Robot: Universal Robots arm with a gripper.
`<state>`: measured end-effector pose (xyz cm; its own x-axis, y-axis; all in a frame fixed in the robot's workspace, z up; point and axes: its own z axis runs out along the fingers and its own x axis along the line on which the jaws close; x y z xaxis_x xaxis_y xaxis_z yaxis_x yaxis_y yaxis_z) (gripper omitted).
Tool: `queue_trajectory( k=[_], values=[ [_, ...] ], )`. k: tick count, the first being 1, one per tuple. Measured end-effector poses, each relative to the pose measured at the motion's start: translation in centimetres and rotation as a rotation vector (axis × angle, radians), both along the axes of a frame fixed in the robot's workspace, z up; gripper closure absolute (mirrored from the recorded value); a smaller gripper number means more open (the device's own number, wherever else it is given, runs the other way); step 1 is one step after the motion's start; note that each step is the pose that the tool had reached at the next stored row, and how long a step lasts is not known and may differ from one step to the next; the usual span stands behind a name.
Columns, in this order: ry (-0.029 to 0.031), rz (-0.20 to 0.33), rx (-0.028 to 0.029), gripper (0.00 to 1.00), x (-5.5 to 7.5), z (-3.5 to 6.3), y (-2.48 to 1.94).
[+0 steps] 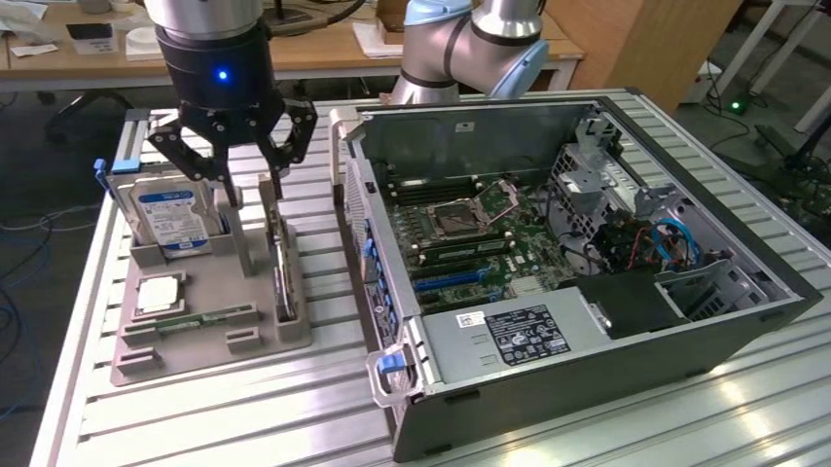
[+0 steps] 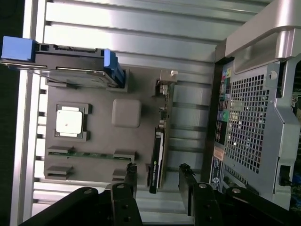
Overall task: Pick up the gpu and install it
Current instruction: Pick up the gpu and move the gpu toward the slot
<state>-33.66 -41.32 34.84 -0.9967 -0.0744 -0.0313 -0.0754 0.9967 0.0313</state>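
The gpu stands on its long edge in a slot along the grey parts tray, on the side nearest the computer case. From the wrist it appears edge-on as a thin green and black card. My gripper hangs above the middle of the card, fingers spread. In the wrist view the gripper is open, with one black fingertip on each side of the card and a gap to both. Nothing is held.
The tray also carries a silver hard drive with a blue label, a processor and a memory stick. The open computer case lies on the exterior view's right. A second arm stands behind it.
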Motion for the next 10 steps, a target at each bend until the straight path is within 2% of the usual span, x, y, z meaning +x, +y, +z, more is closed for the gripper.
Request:
queue_trajectory(
  k=[10],
  values=[
    [-0.0093, -0.030, -0.0001, 0.51, 0.0, -1.65, -0.03]
  ],
)
